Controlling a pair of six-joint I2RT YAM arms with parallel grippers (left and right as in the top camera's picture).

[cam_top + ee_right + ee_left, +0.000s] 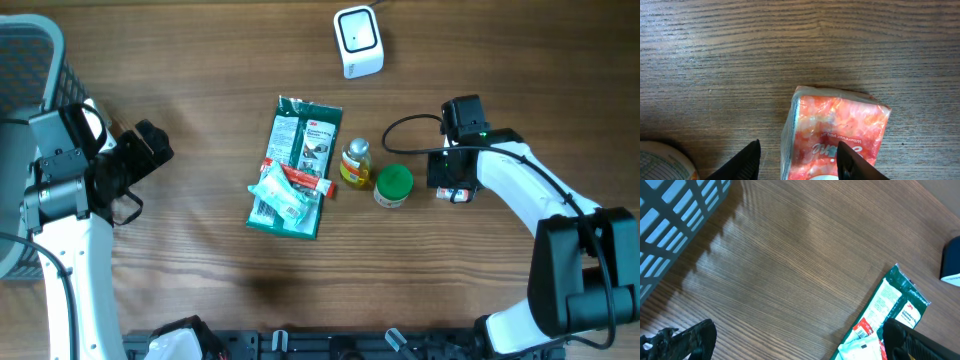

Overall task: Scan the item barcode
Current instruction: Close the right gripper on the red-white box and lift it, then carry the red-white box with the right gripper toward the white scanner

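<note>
Grey mesh basket (25, 60) at the left edge of the bench (200, 270); its inside cannot be made out. A green-lidded jar (393, 184) and a yellow bottle (355, 163), both capped, stand just beside a green packet (300, 140) that carries a white pouch (278, 192) and a red tube (305, 180). The orange-red packet (840, 120), glossy with mottled print and white lettering, lies on the bench near the jar, well apart from the white scanner (358, 42). The right tool (799, 145) hangs over it, fingers apart and unclamped; the left tool (799, 330) gapes wide.
</note>
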